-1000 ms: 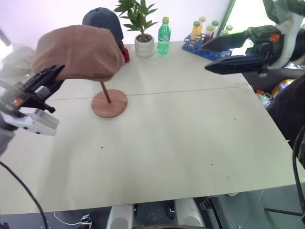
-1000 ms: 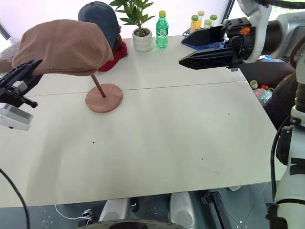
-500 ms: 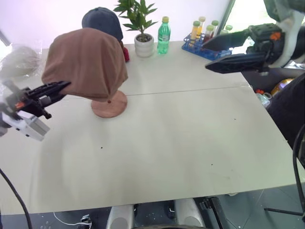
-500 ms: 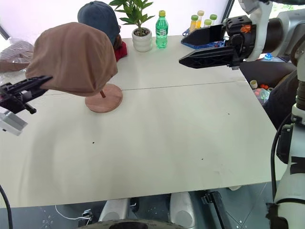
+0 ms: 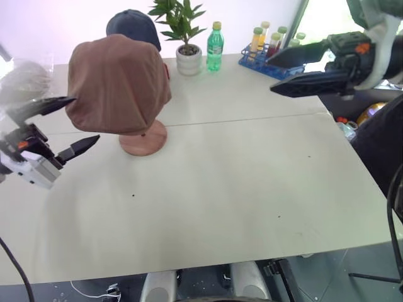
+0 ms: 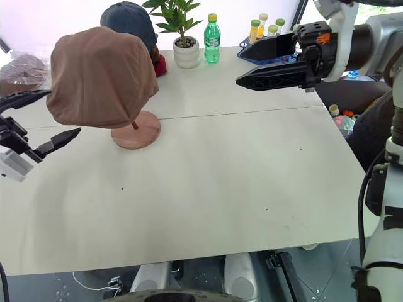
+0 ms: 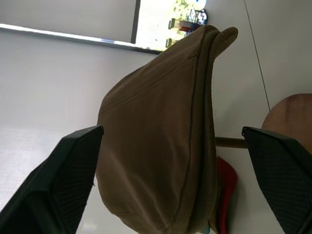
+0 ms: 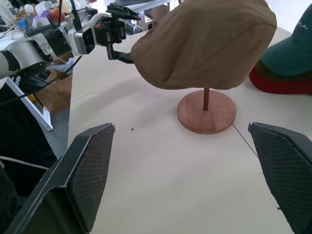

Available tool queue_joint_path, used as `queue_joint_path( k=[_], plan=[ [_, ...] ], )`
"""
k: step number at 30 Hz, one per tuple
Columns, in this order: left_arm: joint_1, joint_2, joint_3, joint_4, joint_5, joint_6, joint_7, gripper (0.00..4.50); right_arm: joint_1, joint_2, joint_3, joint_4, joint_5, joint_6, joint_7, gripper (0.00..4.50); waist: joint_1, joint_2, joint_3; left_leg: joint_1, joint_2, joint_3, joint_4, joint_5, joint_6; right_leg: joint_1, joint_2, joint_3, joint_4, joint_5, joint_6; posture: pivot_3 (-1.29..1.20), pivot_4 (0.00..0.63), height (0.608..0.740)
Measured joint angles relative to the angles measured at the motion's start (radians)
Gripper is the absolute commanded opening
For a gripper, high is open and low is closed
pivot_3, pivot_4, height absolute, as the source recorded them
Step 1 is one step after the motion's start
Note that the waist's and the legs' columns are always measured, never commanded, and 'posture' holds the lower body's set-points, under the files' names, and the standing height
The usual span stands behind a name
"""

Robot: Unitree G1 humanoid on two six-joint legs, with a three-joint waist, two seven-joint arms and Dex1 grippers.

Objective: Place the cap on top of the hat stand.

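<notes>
The brown cap (image 5: pixel 118 85) sits draped over the top of the wooden hat stand (image 5: pixel 143 138), tilted toward its left side; it hides the stand's top disc. The rod and round base (image 8: pixel 206 113) show below it. My left gripper (image 5: pixel 86 118) is open at the cap's left edge, one finger above and one below the rim, with a gap only on the right side in the left wrist view (image 7: pixel 171 128). My right gripper (image 6: pixel 240 69) hangs open high over the table's far right, well away from the cap, holding nothing.
A blue denim cap (image 5: pixel 133 24) on something red stands behind the hat stand. A potted plant (image 5: pixel 187 56), a green bottle (image 5: pixel 215 47) and a blue rack of bottles (image 5: pixel 267 53) line the table's far edge. A plastic bag (image 5: pixel 22 78) lies at the far left.
My left gripper has gone from shut on the cap's edge to open and sunk a little. The cap has tipped from flat to slanted and stays on the stand.
</notes>
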Motion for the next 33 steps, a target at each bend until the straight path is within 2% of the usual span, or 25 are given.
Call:
queue_joint_path(
  k=[6, 10, 12, 15, 16, 19, 22, 25, 28, 33],
  plan=[
    [0.393, -0.017, 0.266, -0.376, -0.074, 0.225, -0.014, 4.46, 0.008, 0.019, 0.000, 0.021, -0.005, -0.037, 0.010, 4.50, -0.004, 0.000, 0.000, 0.000, 0.004, 0.001, 0.000, -0.001, -0.001, -0.001, 0.001, 0.000, 0.000, 0.000, -0.001, 0.00, 0.150, 0.740],
    [0.691, -0.111, 0.524, -0.730, -0.186, 0.466, -0.115, 4.46, 0.017, 0.039, 0.011, 0.077, -0.035, -0.094, 0.038, 4.50, -0.004, 0.000, 0.000, 0.000, 0.005, 0.002, 0.000, -0.001, -0.002, -0.001, 0.001, 0.000, -0.002, -0.001, -0.006, 0.00, 0.150, 0.740],
    [0.765, -0.131, 0.621, -0.822, -0.234, 0.578, -0.164, 4.46, 0.017, 0.043, 0.022, 0.108, -0.052, -0.119, 0.055, 4.50, 0.002, 0.001, 0.000, 0.000, 0.005, 0.002, 0.000, -0.001, -0.002, 0.000, 0.002, 0.000, -0.002, -0.002, -0.006, 0.00, 0.150, 0.740],
    [0.845, -0.130, 0.782, -0.925, -0.369, 0.890, -0.216, 4.46, 0.012, 0.052, 0.034, 0.159, -0.081, -0.157, 0.088, 4.50, 0.004, 0.001, 0.000, 0.000, 0.005, 0.002, 0.001, -0.001, -0.002, 0.000, 0.003, 0.000, -0.003, -0.001, -0.007, 0.00, 0.150, 0.740],
    [0.891, -0.106, 0.853, -0.954, -0.446, 1.072, -0.239, 4.46, 0.008, 0.056, 0.039, 0.180, -0.091, -0.169, 0.100, 4.50, 0.002, 0.000, 0.000, 0.000, 0.005, 0.002, 0.001, -0.001, -0.002, 0.000, 0.004, 0.000, -0.003, -0.001, -0.007, 0.00, 0.150, 0.740],
    [0.947, -0.049, 0.981, -0.966, -0.618, 1.440, -0.298, 4.46, -0.006, 0.060, 0.048, 0.212, -0.111, -0.187, 0.122, 4.50, -0.002, 0.002, 0.000, 0.000, 0.006, 0.002, 0.001, -0.001, -0.002, 0.000, 0.006, 0.000, -0.003, -0.001, -0.007, 0.00, 0.150, 0.740],
    [0.874, 0.039, 1.076, -0.862, -0.791, 1.703, -0.393, 4.46, -0.019, 0.070, 0.050, 0.236, -0.123, -0.193, 0.140, 4.50, 0.000, 0.002, 0.001, 0.000, 0.007, 0.001, 0.001, -0.001, -0.002, -0.001, 0.009, 0.000, -0.002, -0.001, -0.007, 0.00, 0.150, 0.740],
    [0.788, 0.163, 1.102, -0.622, -0.852, 1.901, -0.488, 4.46, -0.045, 0.074, 0.053, 0.238, -0.124, -0.193, 0.159, 4.50, -0.003, 0.003, 0.001, 0.001, 0.008, 0.002, 0.000, -0.001, -0.002, -0.002, 0.010, 0.000, -0.002, -0.001, -0.008, 0.00, 0.150, 0.740],
    [0.716, 0.262, 1.054, -0.367, -0.816, 1.959, -0.648, 4.46, -0.046, 0.063, 0.052, 0.238, -0.138, -0.189, 0.166, 4.50, -0.004, 0.003, 0.001, 0.001, 0.008, 0.003, 0.000, -0.002, -0.004, -0.002, 0.011, 0.000, -0.002, -0.001, -0.008, 0.00, 0.150, 0.740],
    [0.530, 0.497, 0.866, 0.064, -0.707, 1.913, -0.918, 4.46, -0.047, 0.032, 0.050, 0.244, -0.157, -0.189, 0.166, 4.50, -0.001, 0.001, 0.000, 0.000, 0.009, 0.003, 0.000, -0.003, -0.007, -0.003, 0.010, 0.000, -0.004, -0.001, -0.008, 0.00, 0.150, 0.740]
  ],
)
